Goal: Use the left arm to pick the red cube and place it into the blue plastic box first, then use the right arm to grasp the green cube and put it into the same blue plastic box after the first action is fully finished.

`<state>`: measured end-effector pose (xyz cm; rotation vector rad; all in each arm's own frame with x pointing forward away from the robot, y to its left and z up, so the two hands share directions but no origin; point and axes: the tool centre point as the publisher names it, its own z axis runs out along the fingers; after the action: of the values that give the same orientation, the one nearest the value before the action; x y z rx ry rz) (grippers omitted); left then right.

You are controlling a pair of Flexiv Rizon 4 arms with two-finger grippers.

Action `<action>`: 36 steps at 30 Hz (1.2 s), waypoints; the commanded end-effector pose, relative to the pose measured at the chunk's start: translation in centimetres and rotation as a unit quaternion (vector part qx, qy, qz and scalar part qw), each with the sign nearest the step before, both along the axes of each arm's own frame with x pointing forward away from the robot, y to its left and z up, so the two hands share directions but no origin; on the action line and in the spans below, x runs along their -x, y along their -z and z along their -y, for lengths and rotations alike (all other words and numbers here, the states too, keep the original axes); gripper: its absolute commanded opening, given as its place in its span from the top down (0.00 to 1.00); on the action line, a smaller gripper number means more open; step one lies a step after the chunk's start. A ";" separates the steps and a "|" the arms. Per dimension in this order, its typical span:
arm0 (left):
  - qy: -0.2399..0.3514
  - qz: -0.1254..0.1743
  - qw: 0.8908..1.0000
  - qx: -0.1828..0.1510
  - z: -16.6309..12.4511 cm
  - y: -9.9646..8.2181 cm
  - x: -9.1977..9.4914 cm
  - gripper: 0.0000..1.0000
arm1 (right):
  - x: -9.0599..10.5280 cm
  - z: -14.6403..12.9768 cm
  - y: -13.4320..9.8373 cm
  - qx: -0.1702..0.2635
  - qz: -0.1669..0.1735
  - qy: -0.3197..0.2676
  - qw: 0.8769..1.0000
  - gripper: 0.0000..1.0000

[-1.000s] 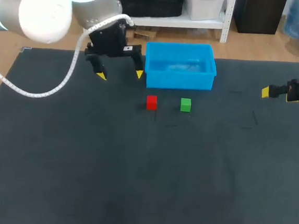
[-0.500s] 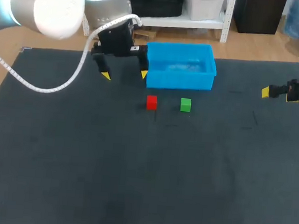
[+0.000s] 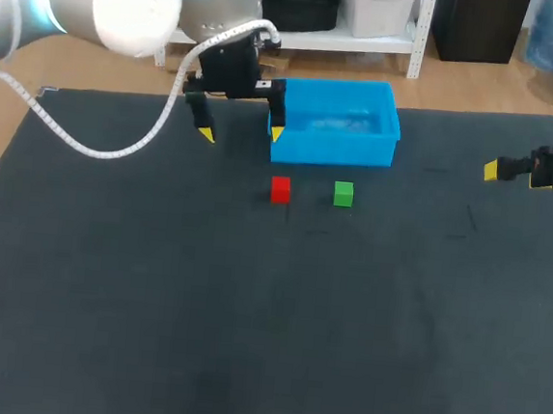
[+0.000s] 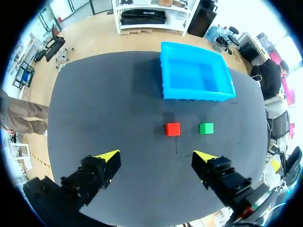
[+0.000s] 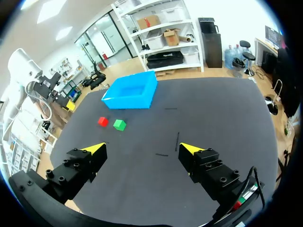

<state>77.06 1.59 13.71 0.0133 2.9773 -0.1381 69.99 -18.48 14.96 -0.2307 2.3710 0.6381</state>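
1. governing relation. the red cube [image 4: 172, 128] lies on the worktop [image 3: 245, 340], ahead of the left gripper [image 4: 156, 158] and close to the centre line of its gap, offset slightly toward the finger on the green cube's side. in the head view the gripper hangs at the near left corner of the blue plastic box [image 3: 335, 146]. the red cube sits closer to the camera than the gripper and a little to its right.

2. axis. the cube has no long axis. its faces run roughly square to the front wall of the box, so either pair of opposite faces should serve.

3. gripper state. left gripper: fingers spread wide, holding nothing. right gripper [image 5: 142, 149]: fingers spread, holding nothing, well apart from both cubes at the right side of the worktop.

4. nearer arm. the left arm is the nearer one to the red cube, as the task order requires.

5. other items. the green cube [image 4: 206, 128] sits just beside the red cube, apart from it, and in front of the box. no cube shows inside the box.

6. limits of view.
- in the head view one yellow tip overlaps the box corner; contact cannot be told.
- the height of the left gripper above the worktop cannot be judged.
- in the head view the right gripper is cut off at the edge, with yellow of both tips showing.
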 end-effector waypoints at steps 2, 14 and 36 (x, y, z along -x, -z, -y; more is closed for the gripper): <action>0.002 -0.013 1.000 -0.008 0.7 0.2 -1.0 0.00 | 0.0 0.0 0.0 0.001 0.000 0.000 1.000 0.00; 0.009 -0.034 0.999 -0.011 1.5 1.5 -1.4 0.00 | 0.0 0.0 0.0 0.001 0.000 0.000 1.000 0.00; 0.022 -0.050 0.998 -0.040 4.2 4.5 -2.6 0.00 | 0.0 0.0 0.0 0.001 0.000 0.000 1.000 0.00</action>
<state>78.78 -2.15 9.43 0.0847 3.0578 -0.0413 69.99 -18.48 14.96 -0.2307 2.3709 0.6381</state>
